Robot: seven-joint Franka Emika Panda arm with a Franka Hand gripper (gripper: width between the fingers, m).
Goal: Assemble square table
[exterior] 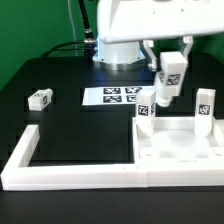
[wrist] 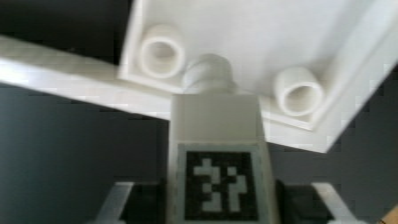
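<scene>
The gripper (exterior: 170,60) is clamped on a white leg (exterior: 170,82), holding it in the air over the square tabletop (exterior: 185,152), which lies in the corner of the border wall (exterior: 60,172). In the wrist view this leg's tip points between two round sockets (wrist: 160,58). Two more legs (exterior: 144,112) stand upright at the slab's far corners, and a fourth leg (exterior: 40,98) lies near the table's (exterior: 70,130) edge at the exterior view's left.
</scene>
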